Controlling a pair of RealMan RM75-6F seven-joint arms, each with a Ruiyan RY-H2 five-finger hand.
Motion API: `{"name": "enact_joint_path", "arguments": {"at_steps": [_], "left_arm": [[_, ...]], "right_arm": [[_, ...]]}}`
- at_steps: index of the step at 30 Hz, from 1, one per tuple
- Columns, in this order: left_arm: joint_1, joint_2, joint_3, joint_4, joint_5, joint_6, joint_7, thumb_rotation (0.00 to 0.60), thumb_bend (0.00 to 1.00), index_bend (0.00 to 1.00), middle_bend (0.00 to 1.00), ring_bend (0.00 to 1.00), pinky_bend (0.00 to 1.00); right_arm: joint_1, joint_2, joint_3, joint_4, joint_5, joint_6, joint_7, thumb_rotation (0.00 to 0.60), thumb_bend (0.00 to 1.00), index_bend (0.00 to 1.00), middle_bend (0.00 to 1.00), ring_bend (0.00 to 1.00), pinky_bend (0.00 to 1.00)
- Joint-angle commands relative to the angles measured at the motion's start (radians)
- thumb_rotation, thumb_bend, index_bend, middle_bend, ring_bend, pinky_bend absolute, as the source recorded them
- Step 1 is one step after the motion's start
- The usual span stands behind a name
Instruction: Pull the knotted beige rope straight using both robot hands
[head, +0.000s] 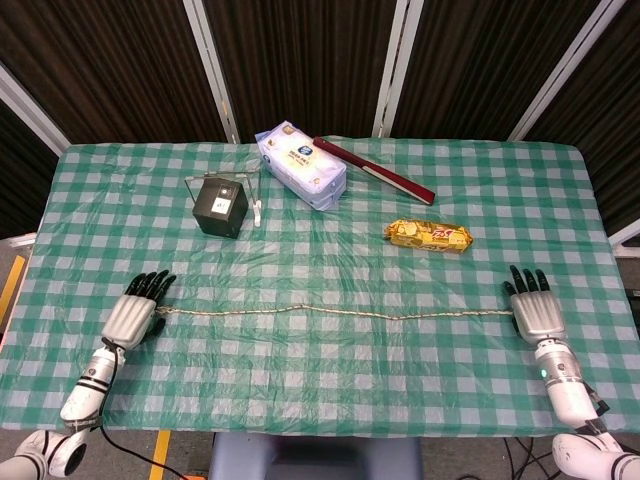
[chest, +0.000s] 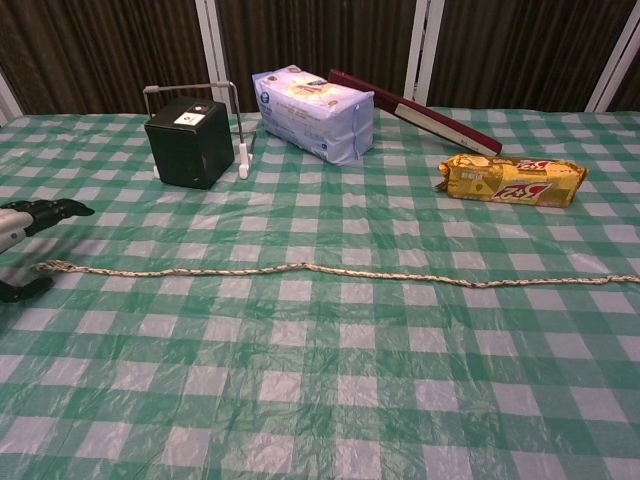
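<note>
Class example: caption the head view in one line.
Beige rope lies stretched across the checked table, left hand and right hand open at its ends.

Print on yellow snack packet (chest: 511, 181) and tissue pack (chest: 313, 112) illegible.

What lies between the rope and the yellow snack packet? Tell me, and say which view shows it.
Nothing but bare checked tablecloth separates the rope from the yellow snack packet; the chest view shows that stretch plainly.

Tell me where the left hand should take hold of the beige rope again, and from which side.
Judging by its pose, pinch the beige rope at its left tip: it lies flat and free on the tablecloth. Bring the left hand in from above, fingers straddling the strand.
</note>
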Motion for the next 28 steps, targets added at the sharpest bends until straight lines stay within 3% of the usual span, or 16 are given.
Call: {"name": "enact_joint_path", "arguments": {"at_steps": [1,8,16,21,28], "left_arm": [[0.016,0.034,0.003,-0.039,0.003,0.027,-0.018,0.600,0.43,0.00,0.00,0.00,0.09],[0.107,0.193,0.029,-0.245,0.071,0.232,-0.107,0.600,0.42,0.00,0.00,0.00,0.08],[0.269,0.340,0.102,-0.451,0.174,0.504,-0.029,0.600,0.42,0.00,0.00,0.00,0.05],[0.295,0.334,0.103,-0.460,0.196,0.524,0.122,0.600,0.41,0.00,0.00,0.00,0.02],[0.301,0.360,0.087,-0.490,0.168,0.490,0.117,0.600,0.41,0.00,0.00,0.00,0.02]], "right_arm": [[-0.010,0.022,0.003,-0.034,0.001,0.019,-0.004,0.600,0.56,0.23,0.00,0.00,0.00],[-0.130,0.145,-0.010,-0.243,-0.108,0.265,0.108,0.600,0.48,0.03,0.00,0.00,0.00],[-0.304,0.235,-0.083,-0.426,-0.291,0.574,0.174,0.600,0.42,0.00,0.00,0.00,0.00],[-0.341,0.236,-0.112,-0.460,-0.355,0.620,0.138,0.600,0.42,0.00,0.00,0.00,0.00],[-0.374,0.258,-0.090,-0.478,-0.343,0.647,0.155,0.600,0.42,0.00,0.00,0.00,0.00]]}}
